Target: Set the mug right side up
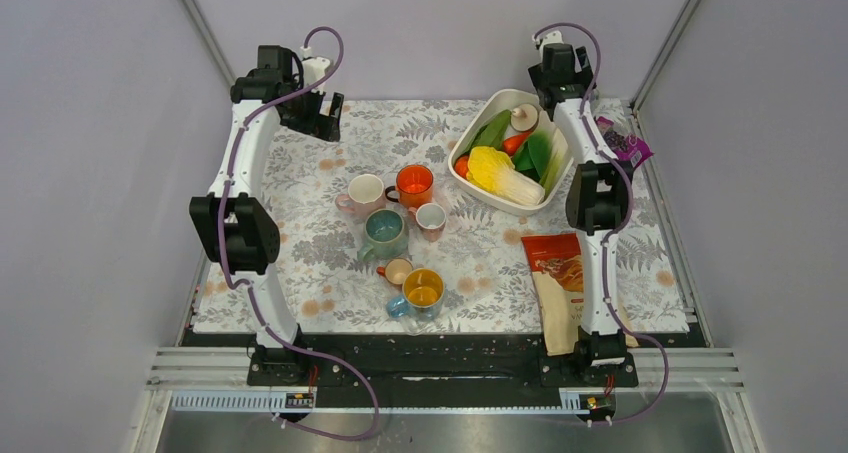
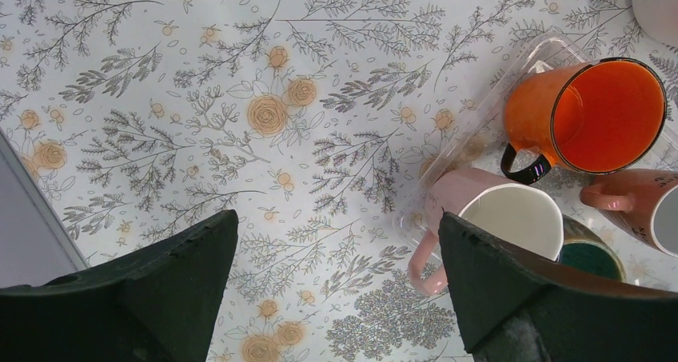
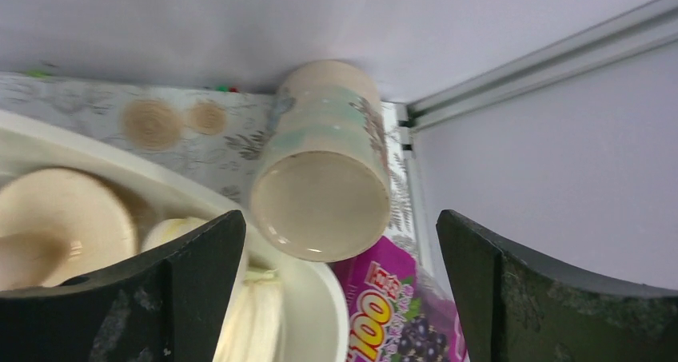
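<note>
- Cream ceramic mug w/ pale green band (image 3: pixel 324 162): far right corner, base toward right wrist cam, just beside white oval bowl's rim (image 3: pixel 316 314) & purple snack packet (image 3: pixel 392 314). Inverted or tipped, can't tell.
- Right gripper (image 3: pixel 340 218): jaws wide apart, empty, short of mug.
- Left gripper (image 2: pixel 336 218): spread wide, empty, over floral tablecloth (image 2: pixel 240 98).
- Step: approach, pre-grasp.
- Next, prob.: close in, straddle body, pinch, rotate rim-up.

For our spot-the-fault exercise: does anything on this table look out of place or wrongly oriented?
Yes. The beige mug in the far right corner, beside the white bowl, shows its closed base instead of an opening, unlike the upright orange mug mid-table.
</note>
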Motion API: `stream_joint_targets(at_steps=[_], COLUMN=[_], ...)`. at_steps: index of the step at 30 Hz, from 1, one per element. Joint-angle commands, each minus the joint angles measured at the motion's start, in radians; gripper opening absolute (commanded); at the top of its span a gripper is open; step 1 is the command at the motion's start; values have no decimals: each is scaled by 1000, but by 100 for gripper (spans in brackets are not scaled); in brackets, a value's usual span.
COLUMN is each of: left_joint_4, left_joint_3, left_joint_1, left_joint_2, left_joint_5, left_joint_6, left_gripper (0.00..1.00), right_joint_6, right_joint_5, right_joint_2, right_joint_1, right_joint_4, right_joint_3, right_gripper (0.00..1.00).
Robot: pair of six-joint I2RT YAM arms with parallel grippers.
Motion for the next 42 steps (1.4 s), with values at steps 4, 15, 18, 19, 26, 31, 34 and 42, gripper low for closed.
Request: stream_joint_targets(at_steps=[4,15,18,19,26,31,34,42], left_joint_4=[16,12,13,12,13,12,12,12], left_joint_3=[39,29,25,26,34,31,34,15], left_joint_1=[6,6,6,6,6,6,6,6], left_joint_2=[-14,-30,-27,-25,-13,-11,-8,-14], left_joint_5=[28,27,26,28,31,30,33,30], left_joint_6=[-5,0,2,0,-3,-2,-6,-5], left_gripper=[99,99,99,99,99,99,99,99], right_joint_6=[-104,-29,-35,-35,121,620,824,964], right_joint_5=[89,-42,-87,-79,-155,-546,-682,-779], right_joint_2=[52,96,73,71,44,3,51,163], right_joint_1=[-23,-28,-25,-26,-68,-237,-310,-360], right_joint_4=[98,113,117,130,46,6,22,176], right_joint_3=[17,53,22,16,72,88,122,170], right_gripper=[99,99,99,99,99,99,100,99])
